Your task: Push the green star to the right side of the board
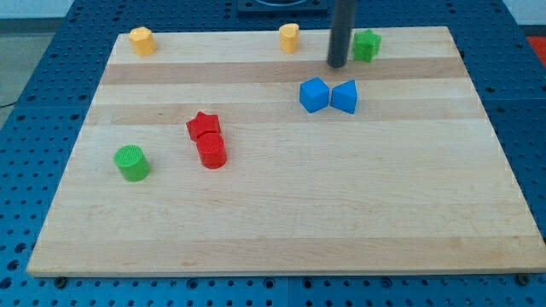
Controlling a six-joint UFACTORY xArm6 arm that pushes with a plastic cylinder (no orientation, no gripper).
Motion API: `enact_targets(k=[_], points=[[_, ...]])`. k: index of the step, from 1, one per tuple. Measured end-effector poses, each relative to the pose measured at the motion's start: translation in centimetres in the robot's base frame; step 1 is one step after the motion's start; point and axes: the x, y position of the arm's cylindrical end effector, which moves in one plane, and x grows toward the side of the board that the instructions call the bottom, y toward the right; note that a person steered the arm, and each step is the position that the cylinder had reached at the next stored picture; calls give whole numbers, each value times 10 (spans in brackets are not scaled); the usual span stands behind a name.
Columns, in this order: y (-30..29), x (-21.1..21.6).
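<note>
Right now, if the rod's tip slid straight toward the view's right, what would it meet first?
Most likely the green star: my tip sits just to its left, slightly nearer the view's bottom, so it might only clip the star's lower edge.

Bright, even light — soft short shadows, slightly soft focus.

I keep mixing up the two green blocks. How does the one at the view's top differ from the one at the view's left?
The green star has a notched outline; the green cylinder is round. The star sits at the board's top edge, just right of my tip; the cylinder sits far off at lower left, alone. Both are green and similar in size.
</note>
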Motion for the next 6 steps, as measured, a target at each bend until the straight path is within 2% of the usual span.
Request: enact_targets(k=[3, 6], points=[[63, -15], [87, -40]])
